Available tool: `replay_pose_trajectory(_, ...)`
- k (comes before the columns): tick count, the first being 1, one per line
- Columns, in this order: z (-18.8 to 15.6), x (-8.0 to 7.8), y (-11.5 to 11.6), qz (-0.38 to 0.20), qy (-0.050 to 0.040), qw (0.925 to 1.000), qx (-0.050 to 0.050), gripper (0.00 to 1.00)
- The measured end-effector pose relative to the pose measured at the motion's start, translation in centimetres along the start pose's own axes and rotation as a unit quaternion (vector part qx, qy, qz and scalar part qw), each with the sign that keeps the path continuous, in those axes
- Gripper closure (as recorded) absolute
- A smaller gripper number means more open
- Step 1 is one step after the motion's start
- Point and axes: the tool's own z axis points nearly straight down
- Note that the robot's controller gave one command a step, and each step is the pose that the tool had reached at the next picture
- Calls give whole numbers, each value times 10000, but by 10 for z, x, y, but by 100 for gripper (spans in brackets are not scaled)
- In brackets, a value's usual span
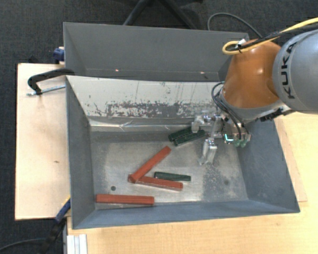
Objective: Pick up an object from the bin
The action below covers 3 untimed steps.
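My gripper (204, 138) hangs over the back right part of the bin floor, under the arm's orange cover. Its two metal fingers stand apart, one fingertip (200, 123) toward the back wall and the other (208, 153) toward the front. Two short dark green blocks lie tilted side by side just to its left, and the front one's right end reaches into the gap between the fingers. I cannot tell whether either finger touches it. A red bar (151, 164) lies diagonally on the floor a little further left and forward.
A second red bar (161, 183) and a thin dark green bar (173, 177) lie side by side near the middle front. A third red bar (125, 199) rests along the front wall at the left. A small dark speck (113, 189) sits nearby.
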Motion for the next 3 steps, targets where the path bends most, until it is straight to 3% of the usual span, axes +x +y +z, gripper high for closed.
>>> replay_pose_trajectory(1,72,16,36,-233,-31,9997,-4,0)
replay_pose_trajectory(2,69,20,86,-404,-42,9992,-8,0)
replay_pose_trajectory(3,69,-1,124,-494,-66,9988,-10,0)
